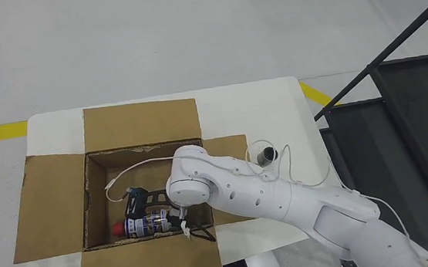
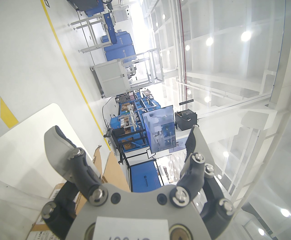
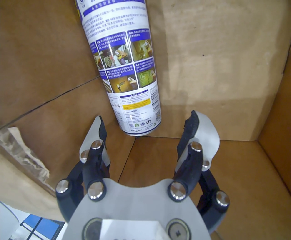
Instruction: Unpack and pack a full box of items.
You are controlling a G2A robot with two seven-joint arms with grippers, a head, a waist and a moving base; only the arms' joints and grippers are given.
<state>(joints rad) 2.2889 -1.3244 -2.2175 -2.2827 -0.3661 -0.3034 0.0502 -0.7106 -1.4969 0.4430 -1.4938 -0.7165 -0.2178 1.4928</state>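
An open cardboard box [image 1: 140, 125] stands on the white table [image 1: 257, 102]. Inside it a white and blue spray can [image 1: 147, 224] with a red cap lies along the near wall. My right gripper [image 1: 136, 197] is down in the box beside the can. In the right wrist view the gripper [image 3: 146, 116] is open, and the spray can's [image 3: 127, 75] bottom end sits just ahead of its fingertips, untouched. My left gripper [image 2: 124, 128] is open and holds nothing. It points up toward the room, above a table corner [image 2: 34, 136] and a box flap [image 2: 111, 168].
The box's four flaps are folded outward. A small dark round object [image 1: 266, 156] with a looped cable sits on the table right of the box. A dark metal frame [image 1: 400, 139] stands off the table's right side. A labelled carton [image 2: 56, 204] lies below the left gripper.
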